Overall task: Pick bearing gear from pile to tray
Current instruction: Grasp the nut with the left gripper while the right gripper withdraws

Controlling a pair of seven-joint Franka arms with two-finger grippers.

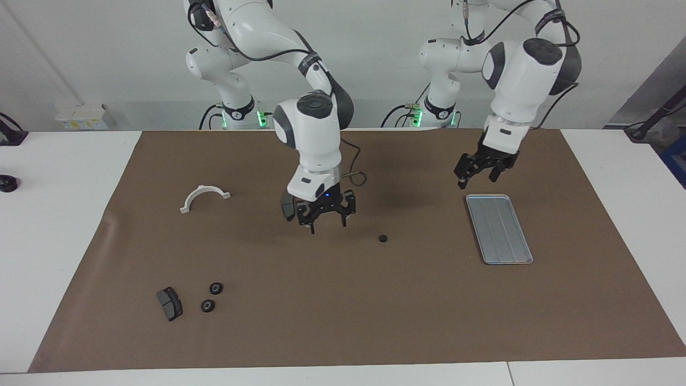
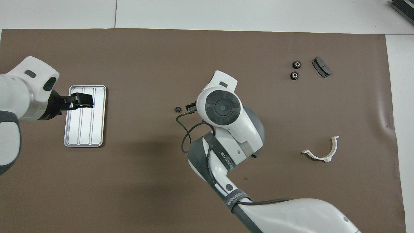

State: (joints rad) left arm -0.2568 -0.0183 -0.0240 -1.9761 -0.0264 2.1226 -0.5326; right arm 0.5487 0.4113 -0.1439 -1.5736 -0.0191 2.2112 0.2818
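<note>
One gear lies alone on the brown mat in the facing view, between the right pincer and the tray. It sits toward the left arm's end from that pincer and a little lower in the picture. The right pincer hangs over the mat with fingers spread and nothing between them. It is the nearer of the two. The left pincer waits, released, over the tray. Two more gears and a pad lie well apart, toward the right arm's end; the half-ring is nearer the robots.

From overhead, the lone gear shows just beside the right arm's wrist, which hides its own pincer. Being round, the gear sets no grasp direction. Open mat runs from it to the tray, whose long axis points away from the robots; the left pincer covers part of it.
</note>
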